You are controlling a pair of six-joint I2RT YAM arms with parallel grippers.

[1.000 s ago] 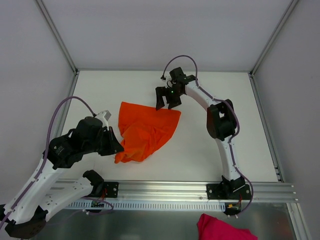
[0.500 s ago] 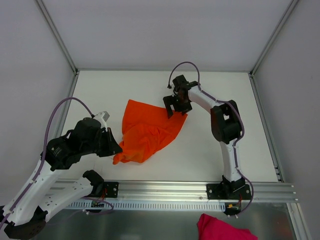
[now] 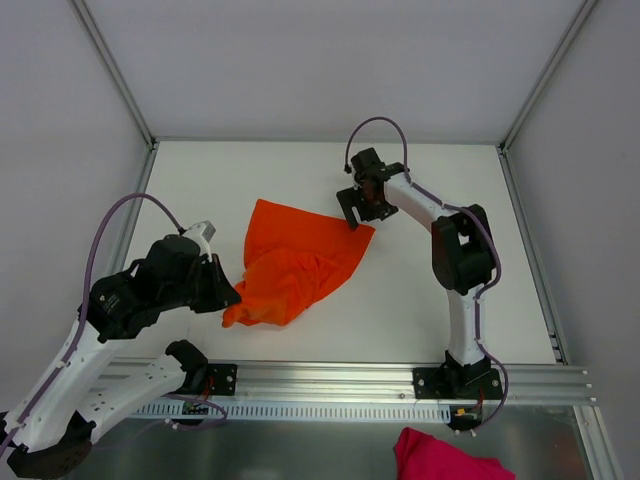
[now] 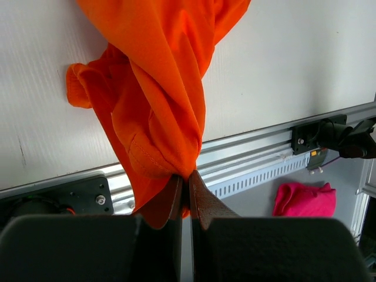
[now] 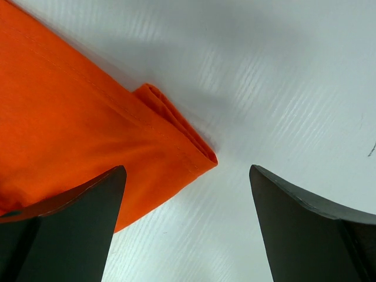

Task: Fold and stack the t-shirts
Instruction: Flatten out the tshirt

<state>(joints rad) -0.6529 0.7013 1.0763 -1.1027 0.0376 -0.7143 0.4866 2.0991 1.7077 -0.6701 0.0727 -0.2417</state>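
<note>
- my left end effector [image 4: 187, 183] is clamping tight on a bunched fold at the near left edge of the orange t-shirt [image 4: 158, 88].
- my right end effector [image 5: 187, 171] is standing wide open over its far right corner, gripping nothing.
- the t-shirt is lying crumpled in the middle of the worktop [image 3: 420, 290].

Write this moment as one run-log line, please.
left gripper: shut on orange t-shirt | right gripper: open at its right corner | shirt: bunched, unfolded
</note>
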